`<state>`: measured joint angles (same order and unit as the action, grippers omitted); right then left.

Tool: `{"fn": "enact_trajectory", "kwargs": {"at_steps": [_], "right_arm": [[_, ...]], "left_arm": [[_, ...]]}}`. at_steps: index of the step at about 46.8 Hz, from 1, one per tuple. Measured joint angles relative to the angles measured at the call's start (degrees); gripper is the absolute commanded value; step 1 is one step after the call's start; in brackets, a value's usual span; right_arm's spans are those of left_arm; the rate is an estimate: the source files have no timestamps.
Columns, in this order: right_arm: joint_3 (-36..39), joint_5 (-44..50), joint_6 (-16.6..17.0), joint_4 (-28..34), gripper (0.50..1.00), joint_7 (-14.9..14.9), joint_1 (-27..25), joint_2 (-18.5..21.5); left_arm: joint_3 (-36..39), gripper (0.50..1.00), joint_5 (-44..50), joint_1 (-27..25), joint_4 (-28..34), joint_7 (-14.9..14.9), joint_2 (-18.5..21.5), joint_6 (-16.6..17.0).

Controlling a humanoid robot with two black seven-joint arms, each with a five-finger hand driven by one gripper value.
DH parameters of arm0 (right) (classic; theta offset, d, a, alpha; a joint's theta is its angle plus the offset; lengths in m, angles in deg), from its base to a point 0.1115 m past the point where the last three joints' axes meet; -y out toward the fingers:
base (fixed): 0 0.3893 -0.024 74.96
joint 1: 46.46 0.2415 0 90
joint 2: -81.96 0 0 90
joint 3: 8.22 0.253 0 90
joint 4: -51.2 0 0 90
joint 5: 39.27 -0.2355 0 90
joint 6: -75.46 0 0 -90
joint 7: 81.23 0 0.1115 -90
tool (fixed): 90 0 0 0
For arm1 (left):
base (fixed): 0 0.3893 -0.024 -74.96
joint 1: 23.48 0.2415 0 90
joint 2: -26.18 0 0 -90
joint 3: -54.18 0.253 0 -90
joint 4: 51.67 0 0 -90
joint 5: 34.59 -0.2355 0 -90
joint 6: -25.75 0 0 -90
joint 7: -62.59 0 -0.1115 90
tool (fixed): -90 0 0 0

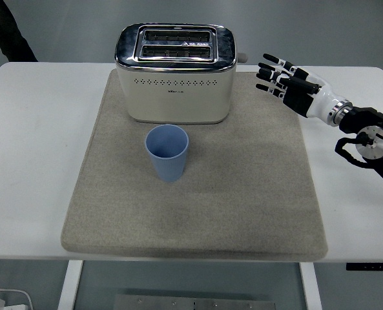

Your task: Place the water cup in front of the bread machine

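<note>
A light blue water cup [166,151] stands upright on the beige mat [243,194], just in front of the cream and chrome bread machine [175,73], which sits at the mat's far edge. My right hand [283,79] hovers over the mat's far right corner, to the right of the bread machine, with its fingers spread and holding nothing. It is well apart from the cup. The left arm is out of sight.
The mat lies on a white table [36,148]. A person's dark trouser legs show at the top left corner, beyond the table's far edge.
</note>
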<state>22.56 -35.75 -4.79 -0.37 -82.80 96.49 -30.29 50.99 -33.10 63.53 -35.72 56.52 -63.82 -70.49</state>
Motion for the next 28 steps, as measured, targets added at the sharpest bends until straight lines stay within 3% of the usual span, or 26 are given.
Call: {"fn": "enact_trajectory", "kwargs": {"at_steps": [28], "right_arm": [[0.3,-0.2,2.1,10.4,0.926,0.1,2.0,3.0]], "left_arm": [[-0.1,1.000,0.0,0.0,0.0,0.0,0.0,0.0]]}}
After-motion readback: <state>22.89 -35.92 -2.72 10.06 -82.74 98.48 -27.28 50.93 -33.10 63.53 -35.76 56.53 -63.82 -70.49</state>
